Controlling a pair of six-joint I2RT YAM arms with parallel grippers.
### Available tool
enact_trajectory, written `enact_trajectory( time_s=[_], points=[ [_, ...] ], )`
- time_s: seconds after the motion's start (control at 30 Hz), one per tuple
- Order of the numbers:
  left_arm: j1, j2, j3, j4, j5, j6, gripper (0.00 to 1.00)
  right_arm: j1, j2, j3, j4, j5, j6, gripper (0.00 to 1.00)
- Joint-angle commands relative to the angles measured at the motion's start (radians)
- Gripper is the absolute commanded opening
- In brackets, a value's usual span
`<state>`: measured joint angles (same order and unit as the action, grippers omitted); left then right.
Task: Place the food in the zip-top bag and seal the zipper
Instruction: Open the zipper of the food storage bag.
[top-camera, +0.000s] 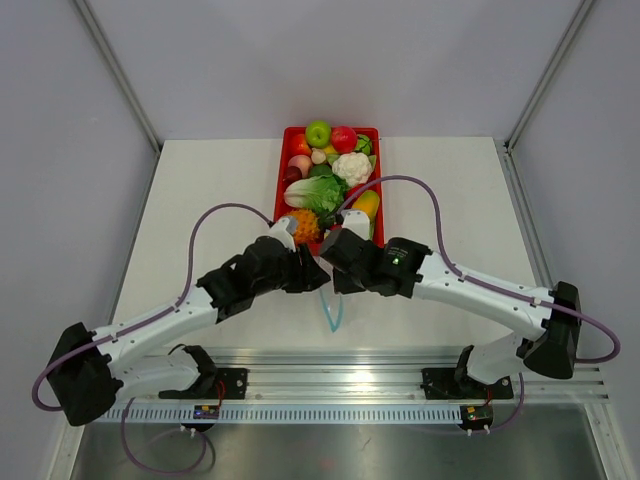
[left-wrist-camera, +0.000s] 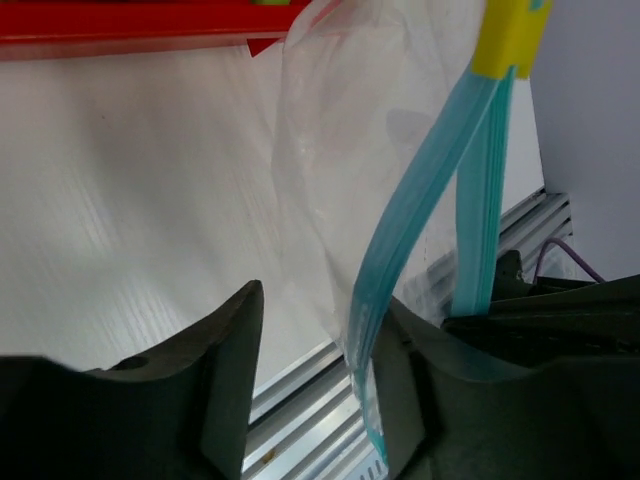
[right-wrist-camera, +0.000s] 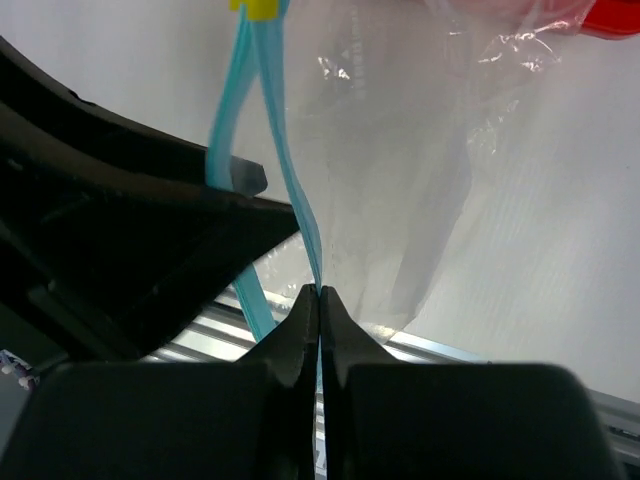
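The zip-top bag (left-wrist-camera: 340, 150) hangs between my two grippers above the table; it is clear and I see no food in it. Its teal zipper (left-wrist-camera: 420, 200) carries a yellow slider (left-wrist-camera: 510, 35). My left gripper (left-wrist-camera: 322, 305) is open, with one zipper strip lying against its right finger. My right gripper (right-wrist-camera: 320, 292) is shut on the other zipper strip (right-wrist-camera: 290, 170) of the bag (right-wrist-camera: 400, 150). In the top view both grippers, left (top-camera: 308, 272) and right (top-camera: 335, 272), meet mid-table, and the zipper (top-camera: 330, 312) dangles below them. The food, such as a green apple (top-camera: 318, 132), a cauliflower (top-camera: 351, 166) and leafy greens (top-camera: 318, 192), lies in the tray.
The red tray (top-camera: 283, 165) stands at the back centre, just beyond the grippers. An aluminium rail (top-camera: 340, 365) runs along the near table edge. Grey walls enclose the table on three sides. The left arm's black body (right-wrist-camera: 120, 220) fills the left of the right wrist view.
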<state>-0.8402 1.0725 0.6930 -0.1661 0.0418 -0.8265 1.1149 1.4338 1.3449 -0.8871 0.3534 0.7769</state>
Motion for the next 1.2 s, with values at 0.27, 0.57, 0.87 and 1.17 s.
enact_trajectory(
  time_s=[0.27,0.57,0.87,1.17],
  points=[
    [-0.003,0.142,0.174,-0.01,0.015,0.095,0.0,-0.173,-0.173,-0.095,-0.024,0.073,-0.105,0.0],
    [0.006,0.228,0.266,-0.032,0.151,0.092,0.0,-0.178,-0.165,-0.095,-0.036,0.108,-0.08,0.13],
    [0.012,0.228,0.257,0.008,0.167,0.066,0.0,-0.211,-0.213,-0.168,-0.024,0.084,-0.073,0.3],
    [0.032,0.224,0.249,-0.002,0.156,0.104,0.0,-0.211,-0.257,-0.185,-0.019,0.131,-0.068,0.0]
  ],
)
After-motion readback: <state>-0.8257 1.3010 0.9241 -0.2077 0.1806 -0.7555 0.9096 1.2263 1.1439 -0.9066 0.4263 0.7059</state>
